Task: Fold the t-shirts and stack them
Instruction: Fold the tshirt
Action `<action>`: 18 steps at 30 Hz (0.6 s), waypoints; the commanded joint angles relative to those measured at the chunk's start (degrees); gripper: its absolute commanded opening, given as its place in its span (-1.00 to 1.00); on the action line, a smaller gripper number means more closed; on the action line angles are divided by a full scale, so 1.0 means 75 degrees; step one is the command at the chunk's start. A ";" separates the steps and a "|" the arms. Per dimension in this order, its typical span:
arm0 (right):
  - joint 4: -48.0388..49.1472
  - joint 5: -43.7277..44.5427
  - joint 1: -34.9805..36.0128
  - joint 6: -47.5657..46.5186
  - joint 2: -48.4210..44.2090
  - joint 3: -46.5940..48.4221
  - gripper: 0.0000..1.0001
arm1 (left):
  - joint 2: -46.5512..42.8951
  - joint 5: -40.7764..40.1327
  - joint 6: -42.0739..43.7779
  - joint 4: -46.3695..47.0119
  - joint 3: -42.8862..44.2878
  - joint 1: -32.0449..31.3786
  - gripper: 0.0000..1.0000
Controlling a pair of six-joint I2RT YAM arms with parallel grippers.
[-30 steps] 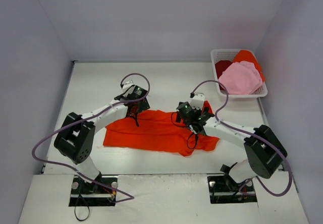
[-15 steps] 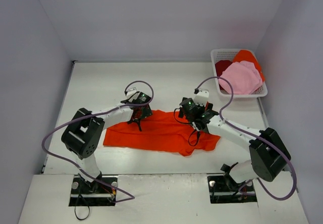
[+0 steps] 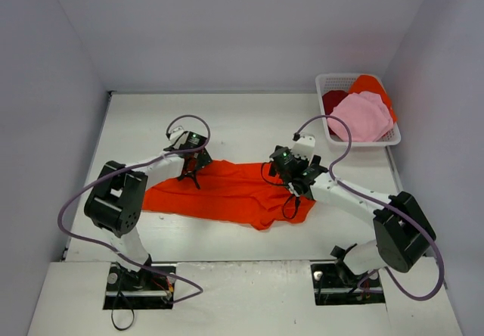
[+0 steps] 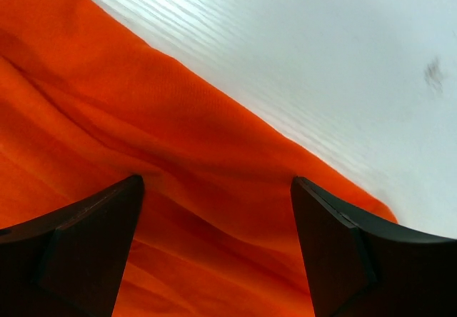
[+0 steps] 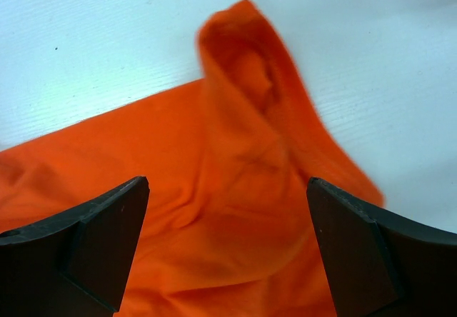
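Our big orange-red t-shirt [image 3: 227, 194] lies rumpled on the table [image 3: 136, 124], in the middle and toward the near side. Our left gripper [image 4: 216, 181] presses on the shirt near its far left edge and drags it left. Our right gripper [image 5: 227, 181] hangs over the right end, where the cloth makes a bumpy fold. Both have their fingers wide apart and hold nothing. The pink t-shirt [image 3: 361, 116], the dark red one [image 3: 333, 101] and another orange one [image 3: 370, 86] sit in the white basket [image 3: 327, 82] at the far right. If we pinch here, we might catch only a wrinkle or one layer. Then the shirt could bunch up or slide crooked.
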 commanded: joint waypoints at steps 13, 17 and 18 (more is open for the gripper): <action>0.0086 0.0460 -0.0047 0.0265 0.0497 0.0271 0.75 | -0.0566 0.0227 0.0314 -0.0048 -0.0566 0.0788 0.59; 0.0297 0.0402 -0.0047 0.0137 0.1001 0.0494 0.72 | -0.0613 0.0180 0.0325 -0.0036 -0.0671 0.0788 0.59; 0.0413 0.0367 -0.0047 0.0090 0.1072 0.0633 0.68 | -0.0648 0.0145 0.0325 -0.0059 -0.0683 0.0788 0.59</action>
